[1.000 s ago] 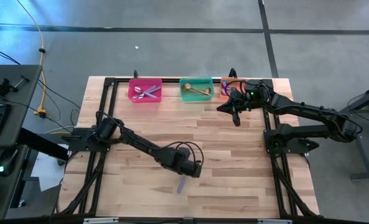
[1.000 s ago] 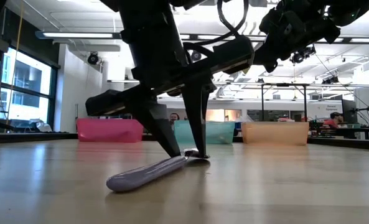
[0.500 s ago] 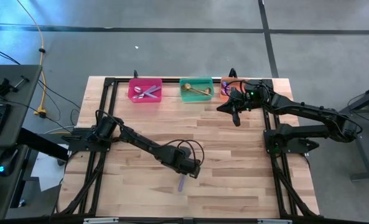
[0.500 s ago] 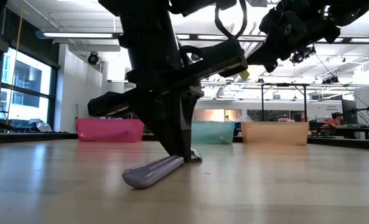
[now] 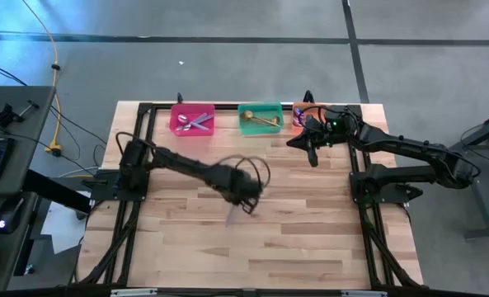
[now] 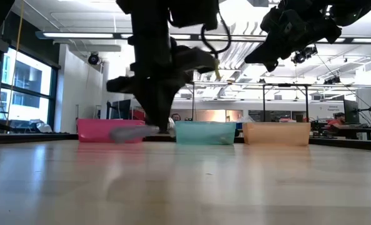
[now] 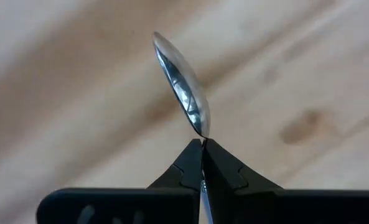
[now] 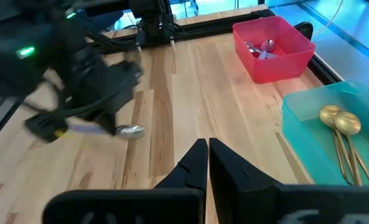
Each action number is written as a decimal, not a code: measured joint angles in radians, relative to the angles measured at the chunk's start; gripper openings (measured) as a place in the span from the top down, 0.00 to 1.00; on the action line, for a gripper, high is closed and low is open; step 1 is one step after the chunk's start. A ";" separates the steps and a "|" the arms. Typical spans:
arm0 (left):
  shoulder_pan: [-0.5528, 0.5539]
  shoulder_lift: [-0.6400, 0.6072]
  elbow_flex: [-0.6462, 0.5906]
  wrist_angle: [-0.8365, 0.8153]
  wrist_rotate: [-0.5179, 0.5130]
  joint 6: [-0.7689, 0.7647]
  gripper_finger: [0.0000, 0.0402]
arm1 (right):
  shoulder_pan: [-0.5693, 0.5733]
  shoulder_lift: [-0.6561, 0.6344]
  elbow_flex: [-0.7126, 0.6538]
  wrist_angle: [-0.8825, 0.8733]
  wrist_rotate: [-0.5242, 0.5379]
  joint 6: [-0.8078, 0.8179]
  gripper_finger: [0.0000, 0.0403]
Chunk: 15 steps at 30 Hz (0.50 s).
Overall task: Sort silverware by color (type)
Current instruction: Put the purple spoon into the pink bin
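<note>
**Left hand grips a spoon above the desk**

The left hand is closed on a silver-lavender spoon, its two fingers pinched together on the handle just below the bowl. In the left wrist view the bowl stands out past the fingertips, with blurred wood grain behind it. In the low view the spoon hangs clear of the desk, handle pointing away from the hand. The high view puts this hand over the middle of the desk, in front of the bins.

At the desk's far edge stand three bins in a row. The pink bin holds silver-lavender spoons. The green bin, just beside it, holds gold spoons. The orange bin is last in the row, partly hidden from above by the right arm.

The right hand is closed and holds nothing. It hovers above the desk just in front of the orange bin, fingers pressed together in its own wrist view.
</note>
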 joint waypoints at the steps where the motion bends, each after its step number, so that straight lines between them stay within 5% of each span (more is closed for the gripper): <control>1: 0.023 -0.013 0.000 -0.020 -0.003 0.037 1.00 | 0.000 0.000 0.000 0.001 0.000 0.001 1.00; 9: 0.241 -0.188 0.002 -0.217 -0.101 0.401 1.00 | -0.002 0.000 0.000 0.014 0.019 -0.001 1.00; 15: 0.464 -0.313 0.003 -0.368 -0.212 0.809 1.00 | -0.002 0.000 0.000 0.041 0.138 0.002 1.00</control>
